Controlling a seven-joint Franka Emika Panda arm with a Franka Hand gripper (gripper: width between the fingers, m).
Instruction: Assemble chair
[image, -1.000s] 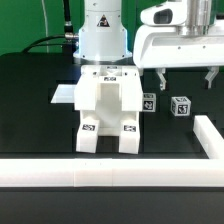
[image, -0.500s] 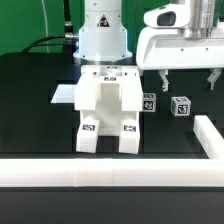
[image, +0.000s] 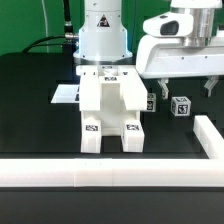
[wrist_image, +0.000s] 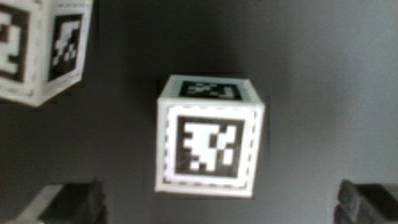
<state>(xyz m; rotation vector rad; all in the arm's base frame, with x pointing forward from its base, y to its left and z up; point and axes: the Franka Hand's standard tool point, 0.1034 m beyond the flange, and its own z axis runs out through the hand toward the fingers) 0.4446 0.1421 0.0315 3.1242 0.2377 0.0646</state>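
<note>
Fingers spread wide, clamping nothing, hanging above the black worktop. Between the two of them and lower down, one small white plastic block with a black-and-white tag, resting on the worktop, apart from both tips. Just beside it, toward the exterior view's left, a second small white tagged block, close to the large glossy white chair body. Chair body upright on two thick legs in the middle of the worktop, in front of the pale robot base. At the front, a long low white border rail; behind the chair body, the flat white marker board.

Possible trouble, as a judgement only:
- Going down a little off centre and pushing the block with one tip instead of enclosing it, so tipping or turning it.
- Catching the second block with the nearer finger, because of the narrow gap between the two blocks.
- Closing too high on the block and letting it slip out.

From the exterior view: the height of the fingers over the block, and the whole chair body. Not readable there: the centring.

From the wrist view: the block roughly midway between both dark tips, tagged on two faces, with the neighbour block cut by the edge of the picture. No chair body in that view.
</note>
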